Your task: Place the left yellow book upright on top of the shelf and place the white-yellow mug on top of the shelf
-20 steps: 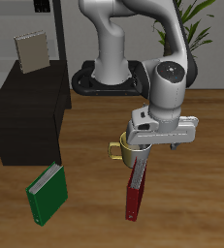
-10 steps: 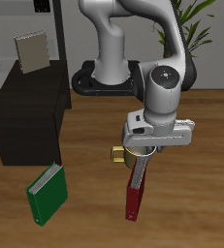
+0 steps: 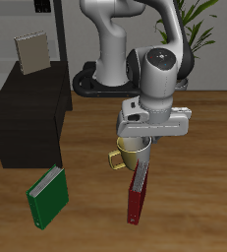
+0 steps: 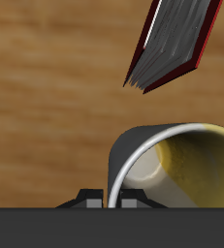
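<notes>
The gripper (image 3: 137,141) holds the white-yellow mug (image 3: 131,150) by its rim, lifted above the worktop (image 3: 95,192) beside a standing red book (image 3: 138,194).

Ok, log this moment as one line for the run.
gripper: on cream-white mug with mustard handle, lifted | grey-beige book: upright on black-brown shelf | red book: on floor

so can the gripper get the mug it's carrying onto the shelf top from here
Probably yes. The gripper holds the white-yellow mug clear above the table, and the shelf has bare flat top beside the left yellow book already upright there. Nothing stands between them.
</notes>
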Motion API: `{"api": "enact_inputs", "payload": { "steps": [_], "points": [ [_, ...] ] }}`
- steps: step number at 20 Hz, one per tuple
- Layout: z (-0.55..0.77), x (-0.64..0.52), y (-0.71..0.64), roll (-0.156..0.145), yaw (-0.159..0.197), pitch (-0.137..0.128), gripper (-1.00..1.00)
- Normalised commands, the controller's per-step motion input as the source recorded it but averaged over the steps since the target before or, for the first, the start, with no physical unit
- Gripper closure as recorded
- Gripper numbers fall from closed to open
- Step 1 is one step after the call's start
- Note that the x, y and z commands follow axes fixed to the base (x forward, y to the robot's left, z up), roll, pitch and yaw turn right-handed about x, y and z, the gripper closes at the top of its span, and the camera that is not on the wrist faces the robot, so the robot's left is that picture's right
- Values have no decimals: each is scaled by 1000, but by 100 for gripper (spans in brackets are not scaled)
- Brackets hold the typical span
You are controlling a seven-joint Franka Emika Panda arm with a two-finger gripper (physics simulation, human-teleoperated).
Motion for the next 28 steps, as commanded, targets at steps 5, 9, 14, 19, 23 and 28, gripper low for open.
{"api": "enact_inputs", "payload": {
  "steps": [5, 9, 14, 19, 23, 28],
  "points": [
    [852, -220, -369, -34, 18, -113, 100],
    [808, -220, -400, -19, 10, -97, 100],
    [748, -167, -492, -30, -39, -71, 100],
    [572, -128, -577, -43, -43, -38, 100],
    [414, -110, -583, -62, -62, -25, 100],
    [319, -151, -512, -46, -56, -12, 100]
  ]
}}
